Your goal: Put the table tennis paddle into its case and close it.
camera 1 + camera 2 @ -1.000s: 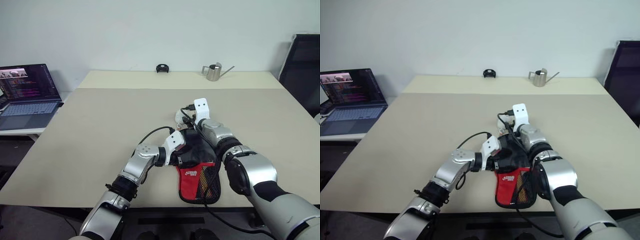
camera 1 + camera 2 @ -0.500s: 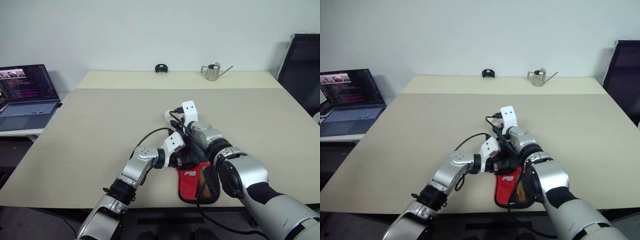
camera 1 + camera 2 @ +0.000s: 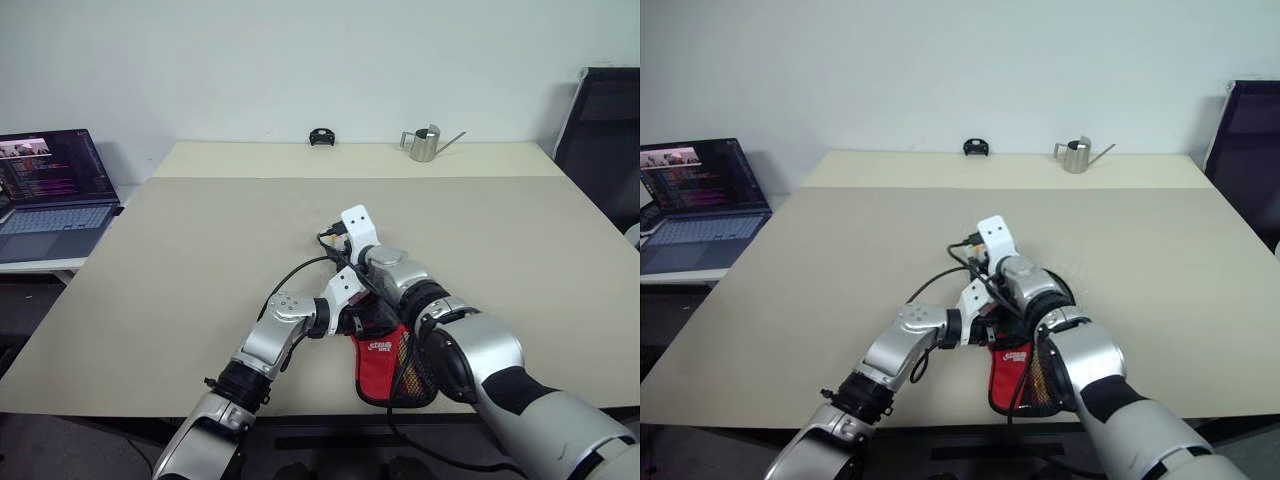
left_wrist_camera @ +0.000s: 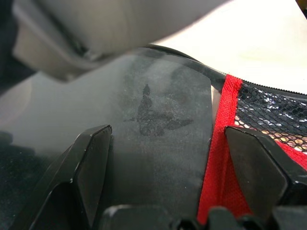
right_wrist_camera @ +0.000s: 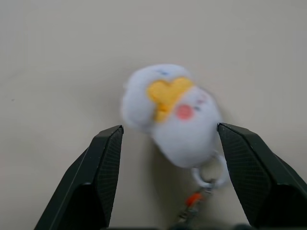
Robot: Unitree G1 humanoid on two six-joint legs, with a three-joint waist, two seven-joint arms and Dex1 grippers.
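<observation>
Case is seen lying at the counter's near edge, the left tool's fingers spread wide across its black and red fabric. Right tool is held apart over a white plush keychain.

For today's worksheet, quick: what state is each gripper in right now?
Left gripper: open, fingers either side of the case.
Right gripper: open, holding nothing, a white plush keychain ahead.

Even, bright indoor light, soft shadows; right wrist view blurred, the white plush perhaps motion-smeared.
</observation>
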